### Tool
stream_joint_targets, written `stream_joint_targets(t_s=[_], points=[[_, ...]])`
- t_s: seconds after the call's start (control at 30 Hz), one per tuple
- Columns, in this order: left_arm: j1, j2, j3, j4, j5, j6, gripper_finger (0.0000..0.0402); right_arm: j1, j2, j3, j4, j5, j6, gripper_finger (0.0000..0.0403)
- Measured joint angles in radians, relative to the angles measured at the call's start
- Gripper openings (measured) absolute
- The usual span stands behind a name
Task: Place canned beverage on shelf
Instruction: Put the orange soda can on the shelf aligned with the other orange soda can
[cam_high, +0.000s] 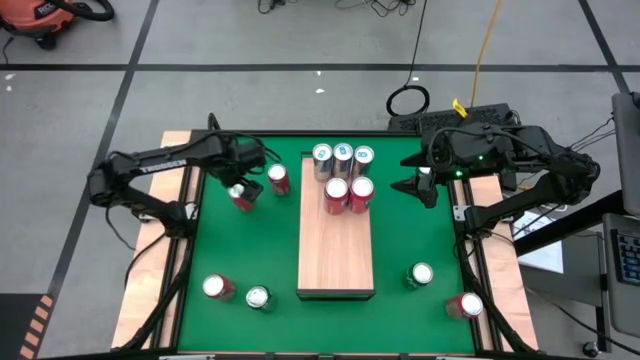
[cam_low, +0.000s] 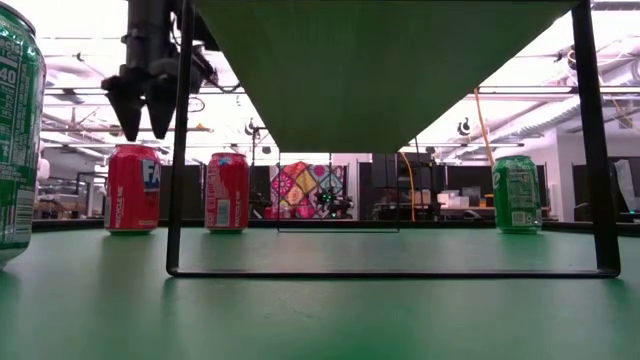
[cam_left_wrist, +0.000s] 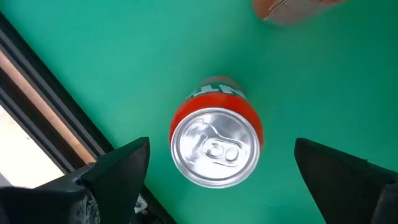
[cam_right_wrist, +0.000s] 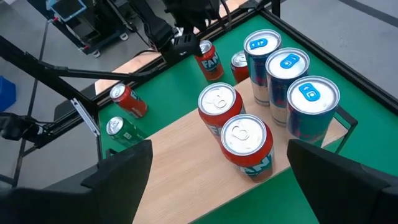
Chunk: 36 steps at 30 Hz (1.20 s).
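Item: shelf, pale wood, centre of the green table. It carries five cans at its far end: three silver-blue in a row, two red just in front.

Item: red can, upright on the table left of the shelf, a second red can near it.

Item: left claw, released, fingers spread either side of the red can from above, not touching. I judge this the grasp step: I should descend straight, keep the can centred between the fingers, then clench below the rim.

Item: right claw, released and empty, waiting beside the shelf's far right end.

Stock remaining: four cans near the front edge.
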Motion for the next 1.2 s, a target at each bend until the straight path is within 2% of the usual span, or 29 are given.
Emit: stream_joint_targets(t_s=[0.2, 0.4, 0.53, 0.77, 1.0, 1.2], points=[[-0.001, 0.044, -0.036, 0.004, 0.065, 0.04, 0.0386, 0.0, 0.0, 0.0, 0.001, 0.0, 0.013, 0.0365], [0.0, 0.044, -0.116, 0.094, 0.083, 0.04, 0.0381, 0.0, 0.0, 0.0, 0.001, 0.0, 0.016, 0.0365], [-0.001, 0.044, -0.155, 0.13, 0.087, 0.038, 0.0357, 0.0, 0.0, 0.0, 0.001, 0.005, 0.011, 0.0365], [-0.002, 0.039, -0.154, 0.153, 0.076, 0.022, 0.0287, 0.0, 0.0, 0.0, 0.003, 0.008, 0.009, 0.0365], [-0.027, 0.016, -0.074, 0.095, 0.131, 0.012, 0.0279, 0.0, 0.02, 0.0, 0.086, 0.019, 0.017, 0.0365], [-0.062, -0.036, 0.093, -0.019, 0.147, 0.012, 0.028, 0.0, 0.071, 0.0, 0.172, -0.043, 0.014, 0.0365]])
